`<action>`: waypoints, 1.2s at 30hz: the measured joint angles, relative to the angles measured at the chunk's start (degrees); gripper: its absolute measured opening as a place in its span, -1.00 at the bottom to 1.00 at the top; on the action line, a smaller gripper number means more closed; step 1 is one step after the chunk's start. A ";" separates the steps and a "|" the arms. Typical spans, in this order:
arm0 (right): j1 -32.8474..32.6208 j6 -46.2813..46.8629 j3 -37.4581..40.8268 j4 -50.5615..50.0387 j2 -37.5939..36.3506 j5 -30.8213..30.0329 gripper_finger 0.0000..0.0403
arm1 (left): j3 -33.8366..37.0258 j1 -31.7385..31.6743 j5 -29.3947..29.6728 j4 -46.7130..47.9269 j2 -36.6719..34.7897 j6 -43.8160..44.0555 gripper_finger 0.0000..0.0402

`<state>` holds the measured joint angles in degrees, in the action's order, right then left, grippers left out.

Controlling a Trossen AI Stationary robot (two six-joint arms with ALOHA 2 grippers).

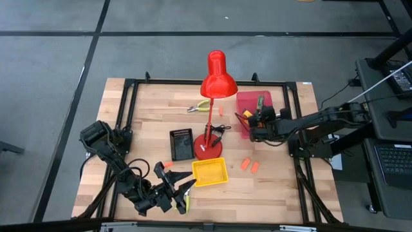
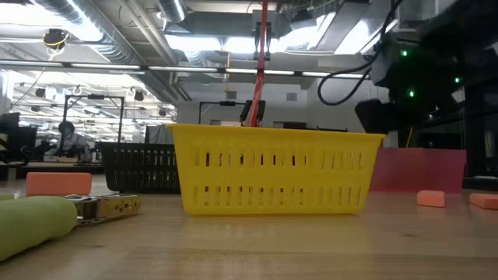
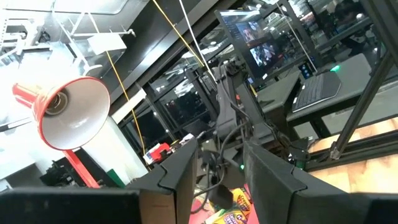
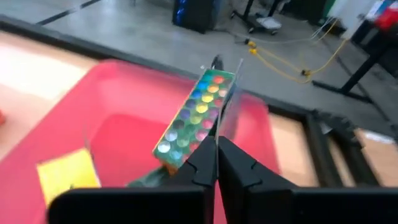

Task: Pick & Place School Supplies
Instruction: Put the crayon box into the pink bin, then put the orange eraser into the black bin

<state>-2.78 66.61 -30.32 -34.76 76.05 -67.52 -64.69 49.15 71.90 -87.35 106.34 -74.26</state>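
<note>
My right gripper (image 1: 257,120) (image 4: 215,149) is over the pink tray (image 1: 248,96) and shut on a crayon box (image 4: 198,115) (image 1: 261,102), whose back shows coloured dots. A second yellow box (image 4: 67,173) lies in that tray. My left gripper (image 1: 183,185) (image 3: 221,158) is open and holds nothing. It is near the table's near edge, pointing at the yellow tray (image 1: 210,172). One pair of pliers (image 1: 186,203) (image 2: 47,216) lies beside it, another pair (image 1: 199,107) by the lamp. Orange pieces (image 1: 249,165) (image 2: 430,198) lie right of the yellow tray, one more (image 1: 167,165) (image 2: 58,183) left of it. My right gripper pinches the crayon box at its thin side edge (image 4: 219,134) between two nearly closed fingers. It comes slanting down from the table's right side. The box stands tilted inside the pink tray. Whether its lower end rests on the tray floor is hidden by the fingers.
The tall red lamp (image 1: 212,84) stands mid-table on its base (image 1: 206,149). A black tray (image 1: 181,144) (image 2: 140,166) is left of it. The yellow tray (image 2: 276,169) fills the middle of the low view. Bare wood lies along the table's left side and far-left corner.
</note>
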 joint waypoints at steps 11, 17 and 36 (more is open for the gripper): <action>-3.88 -7.07 -0.57 6.44 -2.17 1.26 -0.38 | 0.29 -0.40 4.93 0.10 0.00 -0.47 -0.37; -10.84 -14.26 -6.61 6.75 -6.86 -0.64 -0.23 | 0.52 -2.86 8.88 0.63 0.07 2.79 -0.37; -29.28 -48.37 -14.07 36.20 -9.94 35.18 -0.21 | 0.57 -3.47 15.56 33.36 -1.73 27.94 -0.47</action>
<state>-32.06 18.23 -44.38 1.44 66.11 -32.34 -64.12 45.68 87.46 -53.99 104.62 -46.32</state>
